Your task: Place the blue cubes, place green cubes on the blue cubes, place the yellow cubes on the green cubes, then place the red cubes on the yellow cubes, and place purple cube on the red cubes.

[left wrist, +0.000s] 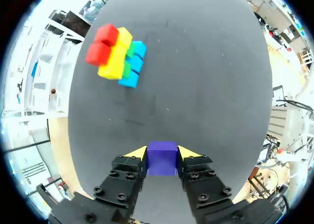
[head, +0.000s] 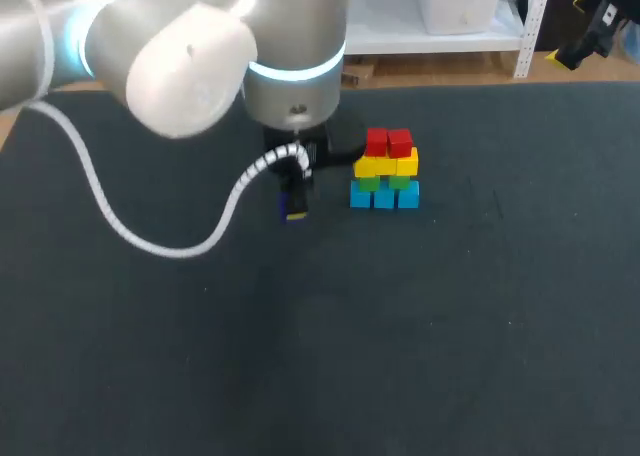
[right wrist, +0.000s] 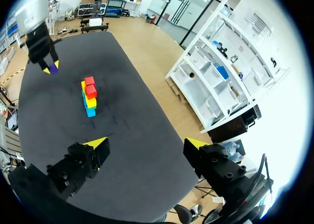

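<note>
- left gripper (left wrist: pixel 162 153) has its yellow tips clamped on the purple cube (left wrist: pixel 162 159), one tip on each side of it
- that cube is held up in the air, not touching the table (head: pixel 420 356)
- in the head view the left gripper (head: pixel 296 206) is near the stack (head: pixel 386 170), on its left side and not touching it
- stack from the bottom up: blue cubes (head: pixel 385 197), green cubes (head: pixel 386 183), yellow cubes (head: pixel 388 164), then two red cubes (head: pixel 388 141) side by side on top
- nothing sits on the red cubes, so the purple one isn't placed yet
- from the left wrist the stack (left wrist: pixel 116 54) is well ahead of the fingers and off to one side, with bare dark table in between
- right gripper (right wrist: pixel 147 144) has its fingers wide apart with nothing between them
- from the right wrist the stack (right wrist: pixel 89 96) is well ahead of that gripper, and past it you can see the left gripper (right wrist: pixel 49 67) with the purple cube (right wrist: pixel 52 70) in its tips
- a white coiled cable (head: pixel 150 231) loops off the left arm above the table
</note>
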You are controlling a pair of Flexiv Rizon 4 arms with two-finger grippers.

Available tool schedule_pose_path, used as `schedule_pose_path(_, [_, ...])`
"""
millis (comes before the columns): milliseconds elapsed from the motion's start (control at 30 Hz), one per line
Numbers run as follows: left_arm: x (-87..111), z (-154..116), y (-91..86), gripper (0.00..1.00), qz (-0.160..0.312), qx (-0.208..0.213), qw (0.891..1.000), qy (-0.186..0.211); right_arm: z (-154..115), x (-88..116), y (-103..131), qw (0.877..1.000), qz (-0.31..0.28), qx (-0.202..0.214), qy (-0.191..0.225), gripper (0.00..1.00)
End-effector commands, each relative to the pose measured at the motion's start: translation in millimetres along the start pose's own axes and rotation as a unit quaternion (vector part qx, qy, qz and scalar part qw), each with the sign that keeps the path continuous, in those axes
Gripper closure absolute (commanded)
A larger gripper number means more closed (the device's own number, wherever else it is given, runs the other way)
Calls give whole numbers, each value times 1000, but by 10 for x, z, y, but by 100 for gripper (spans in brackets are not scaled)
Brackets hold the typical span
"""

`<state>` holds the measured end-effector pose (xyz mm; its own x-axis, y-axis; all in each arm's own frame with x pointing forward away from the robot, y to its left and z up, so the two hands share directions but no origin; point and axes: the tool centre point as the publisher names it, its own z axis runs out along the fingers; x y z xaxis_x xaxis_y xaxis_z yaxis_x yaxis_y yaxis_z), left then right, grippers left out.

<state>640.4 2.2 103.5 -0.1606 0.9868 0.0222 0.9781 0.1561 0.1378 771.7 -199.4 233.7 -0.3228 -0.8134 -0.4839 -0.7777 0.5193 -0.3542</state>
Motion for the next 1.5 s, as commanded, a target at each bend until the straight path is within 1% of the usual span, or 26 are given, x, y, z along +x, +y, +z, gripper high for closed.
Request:
schedule_pose_path(33, [-15, -237, 163, 100, 9, 5, 1000, -5, -10, 7, 12, 1000, 0, 2, 0, 0])
schedule_pose_path(167, [-44, -324, 284, 100, 18, -3, 1000, -10, -10, 7, 12, 1000, 0, 2, 0, 0])
schedule_pose_path(267, [-105, -407, 379, 100, 26, -6, 999, -26, -10, 7, 12, 1000, 0, 2, 0, 0])
schedule_pose_path(333, [-155, -454, 437, 100, 30, -9, 999, -29, -10, 7, 12, 1000, 0, 2, 0, 0])
schedule_pose_path(367, [-177, -475, 452, 100, 27, -8, 999, -35, -10, 7, 12, 1000, 0, 2, 0, 0])
schedule_pose_path(533, [-384, -599, 610, 100, 39, -8, 998, -56, -10, 7, 12, 1000, 0, 2, 0, 0])
schedule_pose_path(667, [-516, -670, 765, 100, 25, 2, 998, -61, -10, 7, 12, 1000, 0, 2, 0, 0])
schedule_pose_path(733, [-623, -728, 859, 100, 27, -4, 998, -54, -10, 7, 12, 1000, 0, 2, 0, 0])
schedule_pose_path(867, [-817, -779, 905, 100, 42, 0, 997, -60, -10, 7, 12, 1000, 0, 2, 0, 0])
schedule_pose_path(1100, [-1082, -732, 890, 100, 55, 15, 996, -67, -10, 7, 12, 1000, 0, 2, 0, 0])
schedule_pose_path(1333, [-1268, -653, 909, 100, 77, 29, 994, -69, -10, 7, 12, 1000, 0, 2, 0, 0])
schedule_pose_path(1500, [-1378, -575, 934, 100, 87, 47, 993, -70, -10, 7, 12, 1000, 0, 2, 0, 0])
